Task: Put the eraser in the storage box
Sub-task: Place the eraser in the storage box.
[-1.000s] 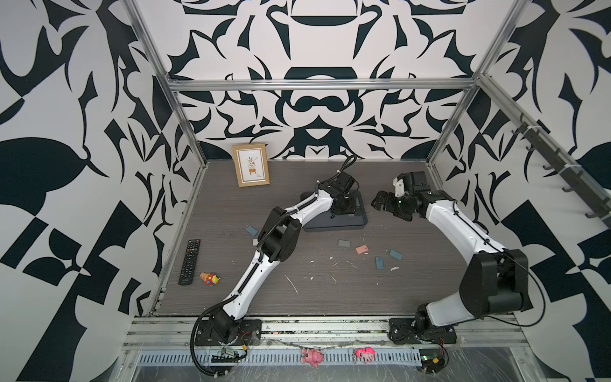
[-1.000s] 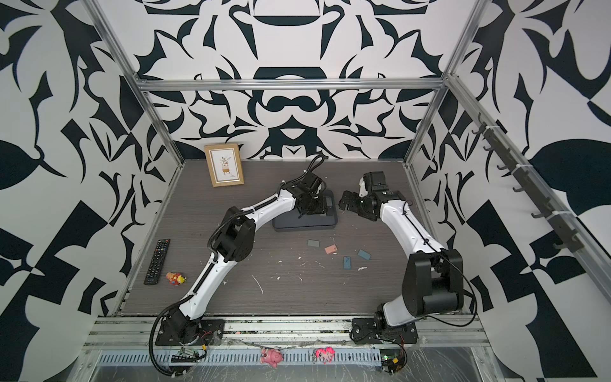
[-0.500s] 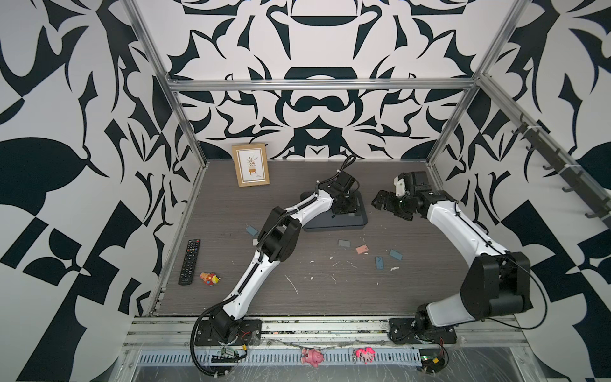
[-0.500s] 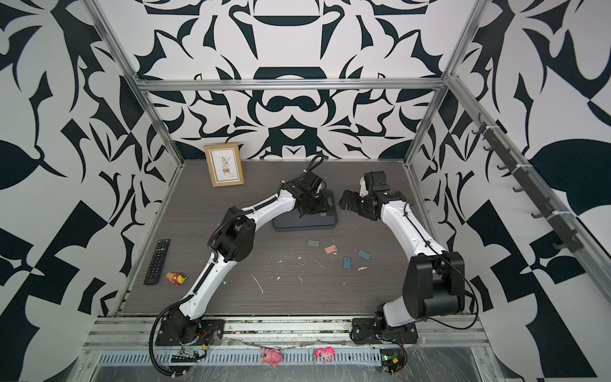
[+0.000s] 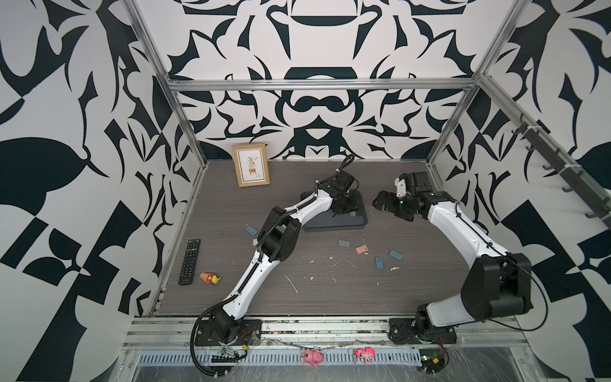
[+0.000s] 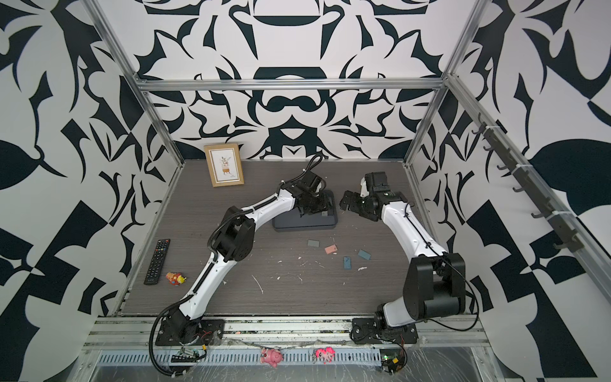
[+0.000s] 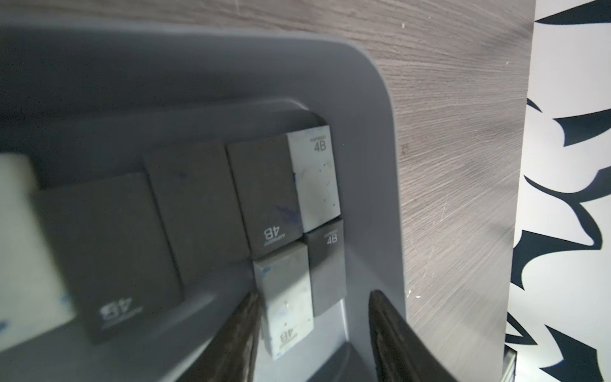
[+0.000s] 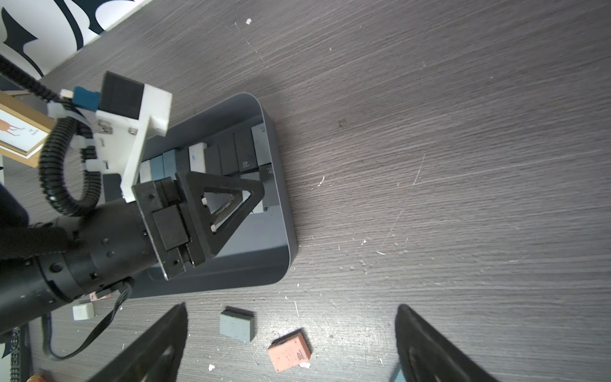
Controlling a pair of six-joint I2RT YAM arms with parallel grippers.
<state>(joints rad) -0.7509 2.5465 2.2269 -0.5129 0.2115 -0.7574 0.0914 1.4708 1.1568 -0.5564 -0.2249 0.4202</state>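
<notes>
Our left gripper (image 7: pixel 314 294) is low in a corner of the box with its jaws apart, squeezing nothing. The small pale grey rubber eraser (image 7: pixel 287 304) sits between them, inside the shallow dark grey plastic storage box (image 7: pixel 370 165). It is packed against a row of dark block erasers (image 7: pixel 198 198), so we think it is put away. Our right gripper (image 8: pixel 291 307) hangs wide and empty, likely to stay clear. Only the left wrist view shows the gap beside the eraser. Only the right wrist view shows the loose pink eraser (image 8: pixel 290 352) up close on the dark wooden table (image 8: pixel 429 165).
</notes>
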